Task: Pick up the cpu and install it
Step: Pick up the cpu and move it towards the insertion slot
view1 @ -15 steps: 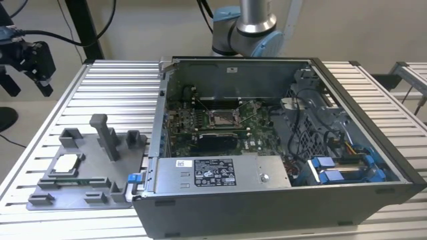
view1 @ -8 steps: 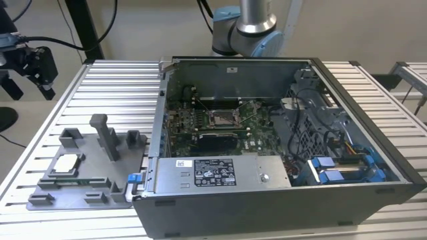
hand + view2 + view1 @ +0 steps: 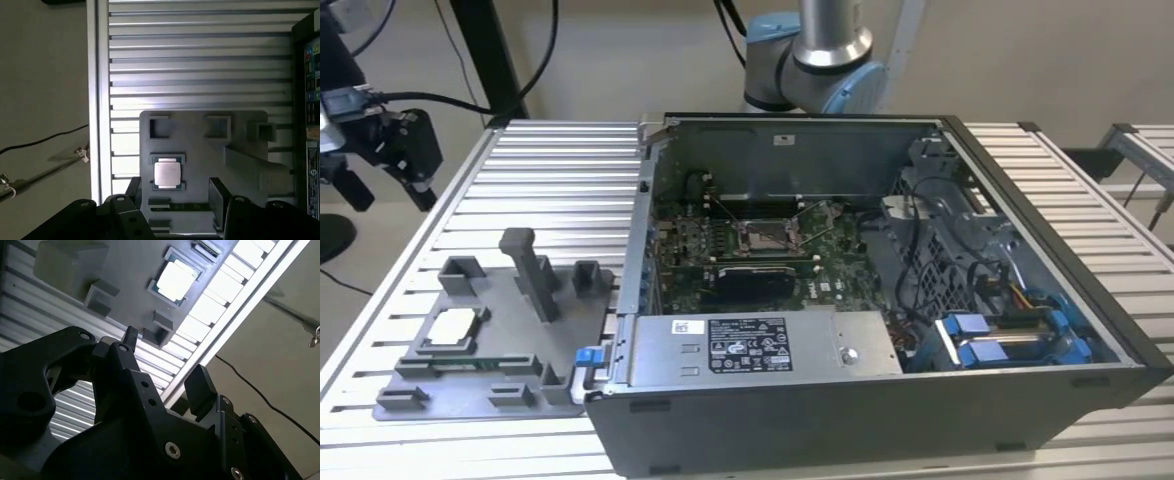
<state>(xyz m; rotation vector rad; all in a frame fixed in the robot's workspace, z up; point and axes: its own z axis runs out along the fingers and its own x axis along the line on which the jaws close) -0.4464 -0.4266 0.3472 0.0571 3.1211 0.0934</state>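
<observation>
Cpu (image 3: 454, 327) lies flat, silvery top up, in a shallow recess of the grey tray (image 3: 494, 372) on the slatted counter (image 3: 547, 170), at the exterior view's left of the open computer case (image 3: 854, 415). Nothing touches it. Socket (image 3: 765, 237) on the board inside the case looks bare.

Claw (image 3: 176, 195) is released: two black fingers (image 3: 218, 197) stand apart with nothing between them. It is well above the tray and not in contact with it.

Risks, as judged:
- The chip is thin and sits low between raised lips of the recess. Fingers coming down off-centre could land on those lips or on the chip's top instead of its edges.
- With so little edge to hold, a shallow or skewed grip could let it tilt or drop.
- The tall post (image 3: 534, 272) and blocks on the tray stand near the recess, and a wide claw could knock them and shift the tray.
- At the socket, a chip carried crooked would seat badly. The case wall and cables crowd that space.

Arm pose: base (image 3: 817, 62) stands behind the case. The wrist is carried out over the counter's edge at the exterior view's left, with the claw (image 3: 384, 150) high and nearly vertical, looking down across the tray.
</observation>
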